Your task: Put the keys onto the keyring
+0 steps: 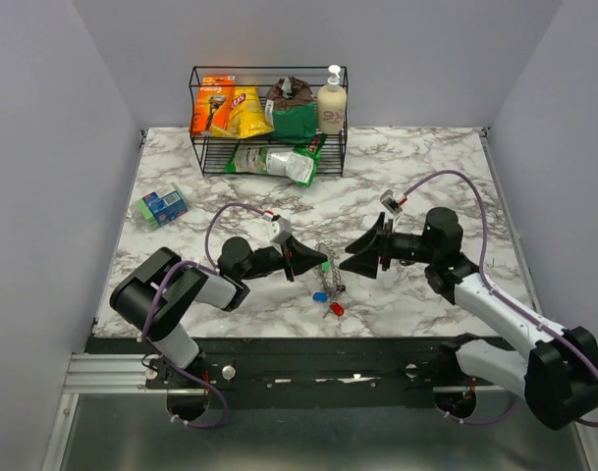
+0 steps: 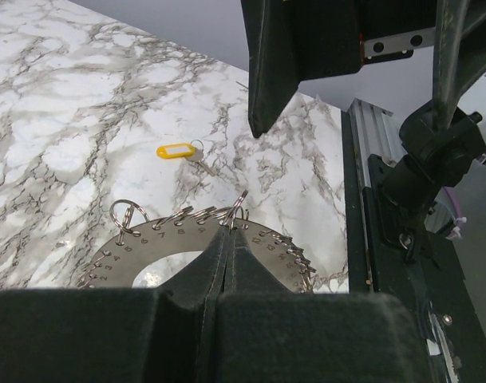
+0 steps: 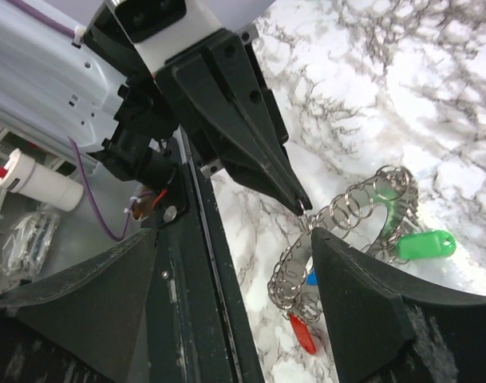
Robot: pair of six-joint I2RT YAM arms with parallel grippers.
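The keyring (image 1: pixel 330 278) is held up above the table's front middle. It is a grey numbered metal crescent (image 2: pixel 139 246) edged with small wire rings. A green key (image 1: pixel 325 265), a blue key (image 1: pixel 320 295) and a red key (image 1: pixel 336 308) hang on it. My left gripper (image 1: pixel 303 262) is shut on one small ring at its rim (image 2: pixel 229 231). My right gripper (image 1: pixel 363 255) is open and empty, facing the left one, its jaws wide apart (image 3: pixel 233 235). The right wrist view shows the ring (image 3: pixel 346 214), green key (image 3: pixel 422 244) and red key (image 3: pixel 303 335). A yellow key (image 2: pixel 177 150) lies loose on the table.
A black wire rack (image 1: pixel 269 147) with packets and a bottle stands at the back. A small blue-green box (image 1: pixel 159 206) lies at the left. The black front rail (image 1: pixel 308 348) runs along the near edge.
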